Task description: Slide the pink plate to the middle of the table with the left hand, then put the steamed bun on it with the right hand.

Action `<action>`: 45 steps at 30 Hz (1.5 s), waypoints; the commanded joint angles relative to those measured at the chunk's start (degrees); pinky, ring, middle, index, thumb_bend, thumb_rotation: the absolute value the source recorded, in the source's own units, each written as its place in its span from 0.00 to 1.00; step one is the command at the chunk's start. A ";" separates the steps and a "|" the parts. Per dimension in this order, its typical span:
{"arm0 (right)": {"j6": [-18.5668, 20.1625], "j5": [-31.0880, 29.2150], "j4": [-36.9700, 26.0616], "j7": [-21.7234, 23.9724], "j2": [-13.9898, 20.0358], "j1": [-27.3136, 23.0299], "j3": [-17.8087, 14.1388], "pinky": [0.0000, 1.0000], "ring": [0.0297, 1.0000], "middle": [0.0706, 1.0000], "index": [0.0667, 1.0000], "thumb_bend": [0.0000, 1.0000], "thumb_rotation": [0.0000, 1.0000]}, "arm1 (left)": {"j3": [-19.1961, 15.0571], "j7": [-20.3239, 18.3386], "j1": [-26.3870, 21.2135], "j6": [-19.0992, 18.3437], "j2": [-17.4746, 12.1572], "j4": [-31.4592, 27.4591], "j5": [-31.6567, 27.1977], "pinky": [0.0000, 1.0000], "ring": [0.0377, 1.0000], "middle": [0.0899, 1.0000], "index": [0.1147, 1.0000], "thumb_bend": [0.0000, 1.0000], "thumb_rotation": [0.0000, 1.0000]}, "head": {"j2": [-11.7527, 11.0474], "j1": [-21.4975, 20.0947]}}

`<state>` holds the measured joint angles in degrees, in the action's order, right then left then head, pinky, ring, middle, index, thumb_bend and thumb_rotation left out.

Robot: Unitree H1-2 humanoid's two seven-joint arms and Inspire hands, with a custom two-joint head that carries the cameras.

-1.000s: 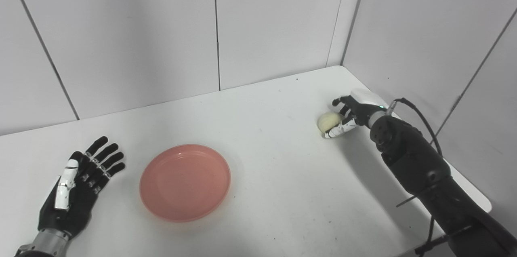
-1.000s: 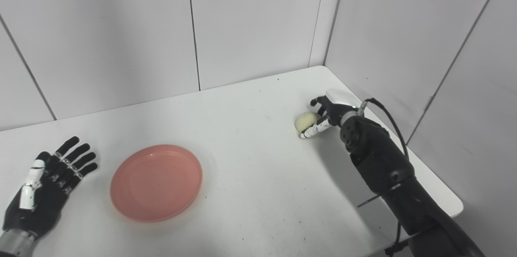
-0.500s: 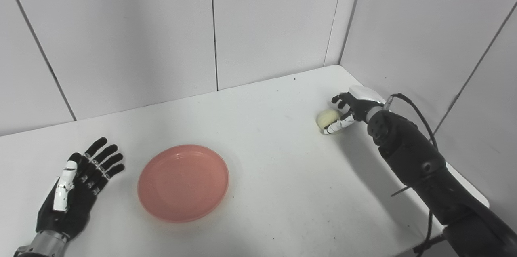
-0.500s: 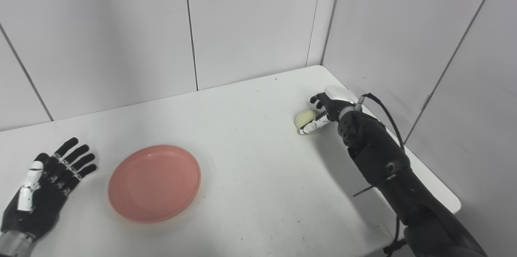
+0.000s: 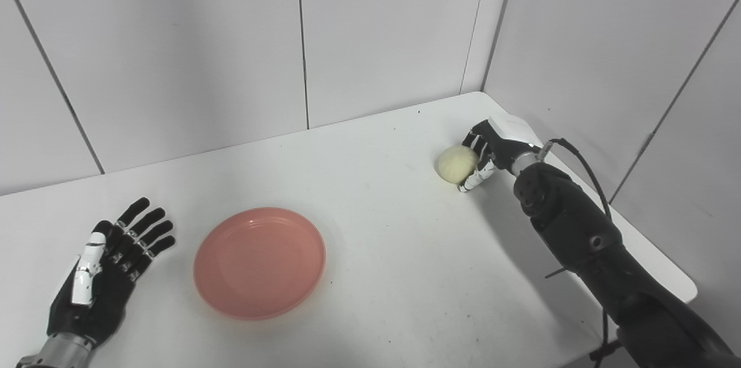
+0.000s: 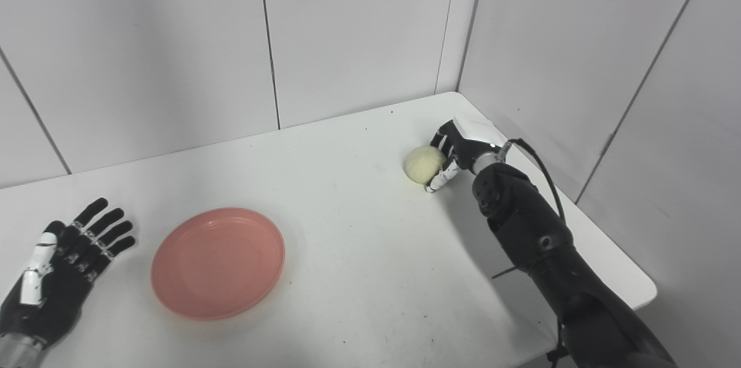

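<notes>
The right hand (image 5: 489,151) is clamped on the steamed bun (image 5: 457,164) near the far right corner of the tabletop (image 5: 405,252). Its dark fingers curl over the bun's top and right side, and the white-tipped thumb (image 5: 473,180) reaches under the bun's near side. The bun is pale cream and round, and most of its left face shows clear of the hand. From these views I cannot tell whether the bun sits on the tabletop or is raised just off it. The right arm (image 5: 584,240) runs from the near right corner up along the right edge to the hand, with a black cable (image 5: 584,159) looping beside the wrist.

The left hand (image 5: 104,275) lies by the near left corner of the tabletop, palm up, holding nothing, its fingers spread apart and pointing toward the far edge. It is near the pink plate (image 5: 259,262) but not touching it; a strip of bare tabletop shows between the fingertips and the plate's rim.

The pink plate lies flat and holds nothing, left of the tabletop's middle and closer to the near edge than to the far one. It is well apart from the bun, with open white tabletop between them. Pale panelled walls (image 5: 173,38) stand behind the far edge and along the right edge.
</notes>
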<state>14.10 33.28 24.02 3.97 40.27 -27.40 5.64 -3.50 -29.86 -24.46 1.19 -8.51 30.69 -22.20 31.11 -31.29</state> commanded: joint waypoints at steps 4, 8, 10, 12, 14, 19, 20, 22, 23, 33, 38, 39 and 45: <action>-2.25 -0.29 -0.25 -1.88 1.91 -1.70 -0.68 0.44 0.42 0.46 0.45 0.52 0.00 | -0.46 0.54 7.20 -1.84 -2.49 4.46 1.44 0.82 0.82 0.83 0.82 0.49 0.90 | 0.09 0.30; -1.65 -0.84 -0.79 -1.52 2.05 -1.53 -1.12 0.43 0.42 0.45 0.46 0.52 0.00 | -0.39 0.59 7.21 -1.89 -2.45 4.42 1.49 0.82 0.83 0.83 0.82 0.49 0.90 | 0.02 0.87; -1.97 -0.99 -0.84 -1.65 2.23 -1.47 -1.23 0.43 0.42 0.45 0.45 0.52 0.00 | -0.34 0.56 7.18 -2.05 -2.30 4.36 1.41 0.82 0.83 0.83 0.82 0.49 0.90 | -0.08 1.24; -1.37 -0.93 -2.10 -1.44 2.30 -1.20 -1.42 0.42 0.42 0.45 0.46 0.52 0.00 | -0.25 0.51 7.16 -1.95 -2.15 4.41 1.39 0.82 0.83 0.83 0.82 0.49 0.90 | -0.19 1.52; -0.72 -1.00 -3.63 -1.10 2.28 -0.94 -1.76 0.41 0.40 0.45 0.47 0.52 0.00 | -0.16 0.44 7.11 -1.63 -2.00 4.61 1.39 0.82 0.83 0.83 0.82 0.49 0.90 | -0.29 1.91; 0.73 -2.64 -6.95 0.44 1.73 -0.81 -3.37 0.38 0.37 0.45 0.52 0.51 0.00 | 0.22 0.73 7.11 -1.23 -1.48 4.53 1.78 0.82 0.83 0.84 0.83 0.49 0.89 | -0.56 3.25; 0.73 -3.56 -7.88 0.70 1.37 -0.83 -4.03 0.38 0.37 0.45 0.53 0.51 0.00 | 0.34 0.93 7.17 -1.32 -1.33 4.28 1.90 0.82 0.83 0.83 0.83 0.50 0.89 | -0.60 3.62; 1.21 -5.09 -9.83 1.49 0.73 -0.91 -5.00 0.36 0.36 0.45 0.53 0.51 0.00 | 0.54 1.25 7.30 -1.37 -1.10 3.76 2.14 0.82 0.83 0.84 0.83 0.50 0.89 | -0.61 3.83; 1.26 -5.90 -10.84 1.85 0.37 -0.97 -5.44 0.36 0.36 0.45 0.53 0.51 0.00 | 0.70 1.32 7.34 -1.27 -0.98 3.60 2.32 0.83 0.83 0.84 0.84 0.50 0.89 | -0.67 4.42; 5.58 -7.41 -19.13 5.85 -2.68 -2.98 -5.00 0.37 0.36 0.44 0.53 0.51 0.00 | 2.12 4.11 8.81 -2.80 0.91 -1.10 4.05 0.85 0.85 0.86 0.86 0.51 0.91 | -0.66 8.78; 5.67 -7.19 -20.78 8.26 -4.30 -5.78 -2.33 0.39 0.36 0.45 0.53 0.51 0.00 | 3.20 6.79 9.38 -5.00 2.57 -4.65 4.99 0.88 0.87 0.87 0.87 0.51 0.92 | -0.69 13.03; 5.69 -6.91 -20.99 8.58 -4.49 -6.30 -1.68 0.41 0.36 0.44 0.53 0.51 0.00 | 3.39 7.45 9.52 -5.47 3.00 -5.40 5.22 0.89 0.88 0.88 0.88 0.50 0.93 | -0.60 14.02; 4.90 -6.93 -22.83 11.20 -7.20 -9.62 1.98 0.36 0.37 0.44 0.53 0.51 0.00 | 5.13 11.08 10.15 -8.04 5.42 -9.43 6.37 0.91 0.90 0.90 0.89 0.47 0.98 | -0.15 20.73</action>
<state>19.91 26.14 4.19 14.94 33.10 -33.28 7.47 0.14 -20.49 -18.46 -0.52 -4.31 18.80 -17.80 30.94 -10.65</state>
